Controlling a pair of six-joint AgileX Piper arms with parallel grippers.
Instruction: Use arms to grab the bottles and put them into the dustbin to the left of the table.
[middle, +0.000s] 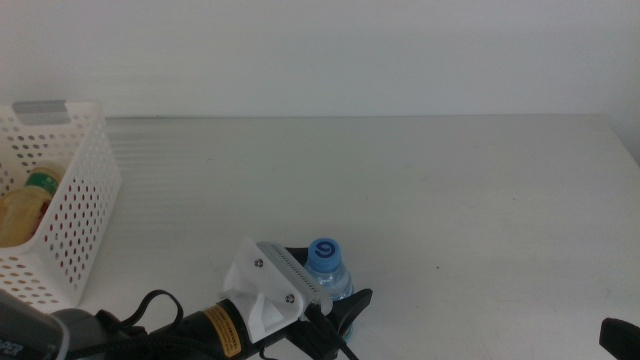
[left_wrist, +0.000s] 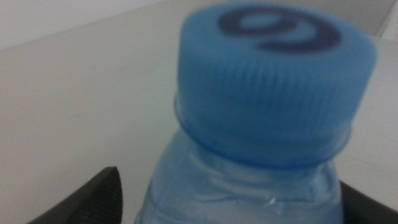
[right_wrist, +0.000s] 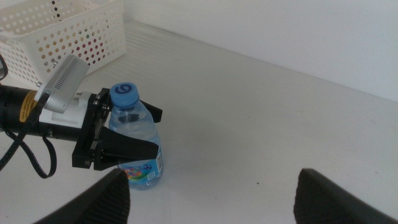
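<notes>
- The small clear plastic water bottle with a blue cap (middle: 328, 268) stands upright on the plain white tabletop (middle: 420, 190), near its front edge.
- The left gripper (right_wrist: 124, 134) has its dark jaws on either side of the bottle's body — whether they press it I cannot tell.
- The white perforated plastic basket (middle: 75, 215) lies well to the left; it already holds a yellow-liquid bottle (middle: 25, 205).
- The right gripper (right_wrist: 208, 193) waits with jaws spread — farther off.

Two bottles (middle: 328, 262) (middle: 28, 205) — one basket (middle: 75, 215), two arms (middle: 200, 325) (middle: 620, 332)
</notes>
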